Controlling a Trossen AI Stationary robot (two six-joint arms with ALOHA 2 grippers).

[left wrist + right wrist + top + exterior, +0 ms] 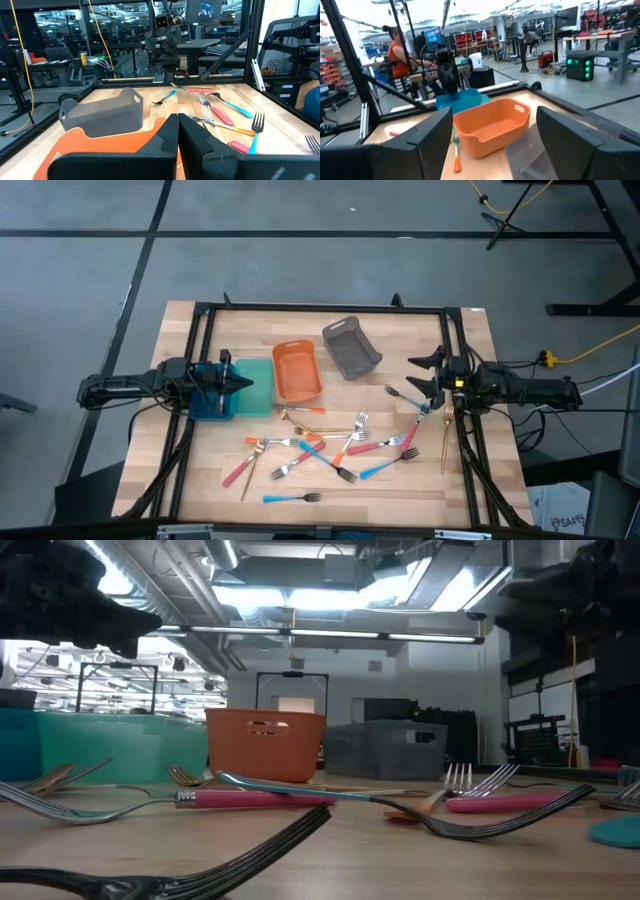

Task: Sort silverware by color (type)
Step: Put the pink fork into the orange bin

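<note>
The silverware (pixel 330 448) lies scattered flat on the wooden table's near middle: forks with pink, orange, blue and gold handles, some crossing one another. A blue-handled fork (pixel 290 498) lies alone near the front edge. A gold one (pixel 446 435) lies under my right arm. My left gripper (pixel 246 383) is shut and empty, level above the teal bin (pixel 258 392) at the table's left. My right gripper (pixel 415 376) is open and empty at the table's right, level, above a fork (pixel 400 394). In the right wrist view its fingers (pixel 432 135) stand wide apart.
Four bins stand in a row at the table's far middle: blue, teal, orange (pixel 297 372) and grey (pixel 350 347), the grey one turned askew. A black frame (pixel 320 310) runs round the table. A person (pixel 397 50) shows in the room beyond the table.
</note>
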